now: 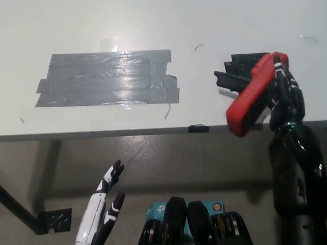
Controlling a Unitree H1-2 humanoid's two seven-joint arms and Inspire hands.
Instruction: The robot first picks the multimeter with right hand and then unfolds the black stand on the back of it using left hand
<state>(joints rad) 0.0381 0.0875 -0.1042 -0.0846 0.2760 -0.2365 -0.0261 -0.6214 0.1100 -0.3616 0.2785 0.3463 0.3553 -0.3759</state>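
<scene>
The multimeter (pixel 249 100), rigid with a grippy red casing, sits clamped in my right hand (pixel 284 95); my left hand (pixel 105 209), fingers apart, should catch the black stand (pixel 235 78).

bright, even overhead light washes the white table (pixel 148 20), with glare streaking the grey tape patch (pixel 107 79) (mostly its lower edge); soft shadow darkens the floor (pixel 154 155) below.
</scene>
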